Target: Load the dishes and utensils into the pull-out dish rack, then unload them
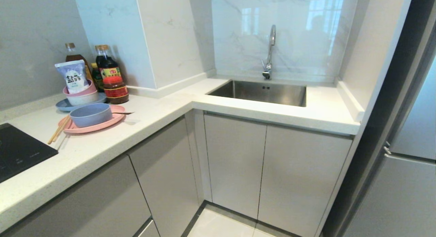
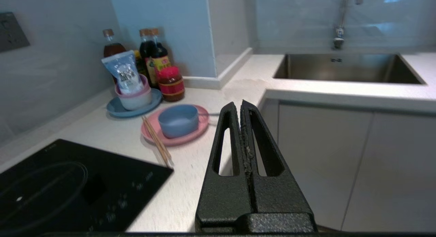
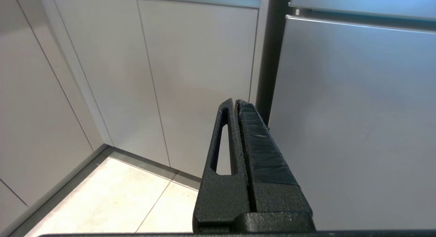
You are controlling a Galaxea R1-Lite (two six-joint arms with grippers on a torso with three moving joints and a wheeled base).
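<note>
A pink plate (image 1: 117, 117) lies on the white counter at the left, with a pale blue-grey bowl (image 1: 91, 115) standing on it. Wooden chopsticks (image 1: 58, 130) rest against the plate's left rim. A slim metal utensil handle (image 1: 124, 113) pokes out at the plate's right; spoon or fork, I cannot tell. The pull-out dish rack is out of view; every cabinet front is closed. Neither arm shows in the head view. My left gripper (image 2: 240, 105) is shut and empty, raised to the right of the plate (image 2: 203, 121), bowl (image 2: 178, 120) and chopsticks (image 2: 156, 141). My right gripper (image 3: 235, 102) is shut, low before cabinet doors.
Behind the plate stand a blue plate with stacked bowls and a sachet (image 1: 80, 90), sauce bottles and a red-lidded jar (image 1: 115, 90). A black hob (image 1: 17, 151) is at far left. The sink (image 1: 262, 92) and tap (image 1: 270, 51) sit in the corner, a fridge (image 1: 408, 162) at right.
</note>
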